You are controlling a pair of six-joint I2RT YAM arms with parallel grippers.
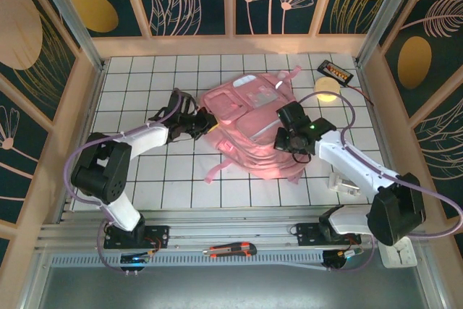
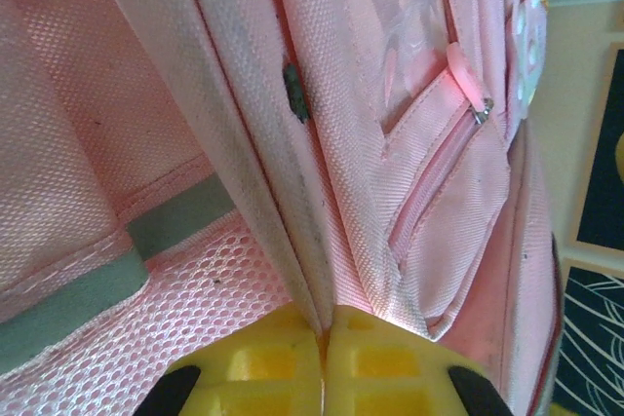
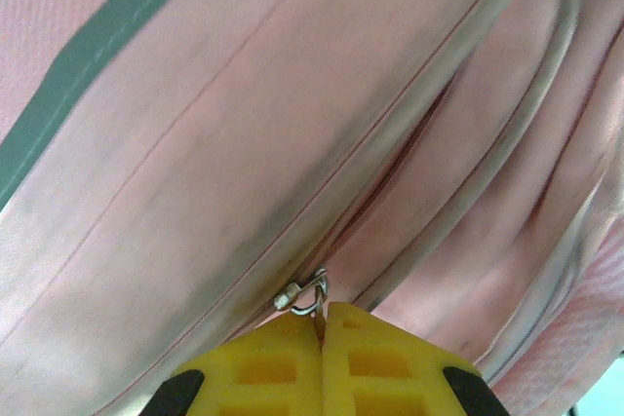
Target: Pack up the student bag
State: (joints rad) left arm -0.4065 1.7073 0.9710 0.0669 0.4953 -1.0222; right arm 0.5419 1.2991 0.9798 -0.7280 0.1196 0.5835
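The left claw (image 2: 325, 333) is clamped on the student bag (image 1: 249, 117) at its seam, and the right claw (image 3: 320, 323) on the bag's zipper pull (image 3: 304, 294). Draw the pull straight along its track, with the fabric held taut.

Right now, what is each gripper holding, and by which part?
The left gripper pinches the student bag by a seam fold beside the mesh; right gripper pinches its metal zipper pull.
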